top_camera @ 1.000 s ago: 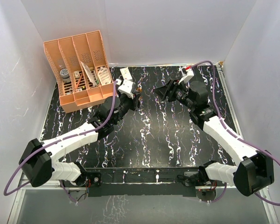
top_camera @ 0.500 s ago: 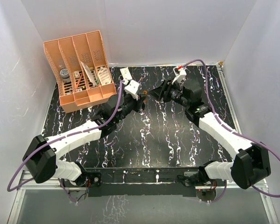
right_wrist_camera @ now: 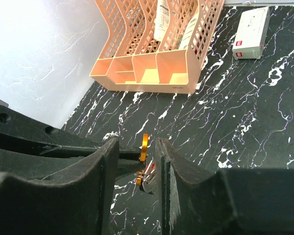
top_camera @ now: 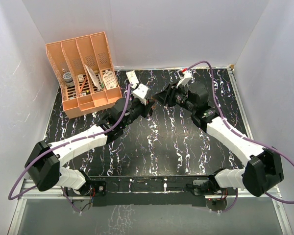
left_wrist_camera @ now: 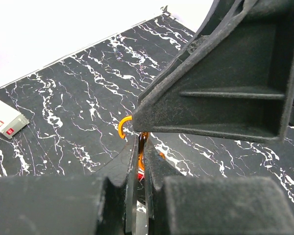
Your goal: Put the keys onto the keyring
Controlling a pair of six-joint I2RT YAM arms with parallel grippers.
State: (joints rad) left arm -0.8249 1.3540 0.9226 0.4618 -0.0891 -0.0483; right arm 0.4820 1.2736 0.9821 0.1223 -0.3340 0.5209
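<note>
My left gripper [top_camera: 146,104] is shut on the orange-yellow keyring [left_wrist_camera: 121,126] and holds it above the table's middle back. The ring's curved end sticks out past the fingertips in the left wrist view. My right gripper [top_camera: 159,96] is open and has closed in from the right. In the right wrist view the keyring [right_wrist_camera: 144,143] stands edge-on between its open fingers, nearer the right finger [right_wrist_camera: 162,161]. Small silver and red key parts [right_wrist_camera: 148,172] hang at the ring's lower end; a dark piece sits below them. I cannot tell the keys apart clearly.
An orange slotted file holder [top_camera: 83,73] with papers stands at the back left, also in the right wrist view [right_wrist_camera: 157,44]. A small white box [top_camera: 132,77] lies next to it. White walls enclose the black marbled table [top_camera: 152,147].
My right gripper has moved left toward the left gripper, and the left gripper has shifted a little right. The two grippers now meet around the keyring.
</note>
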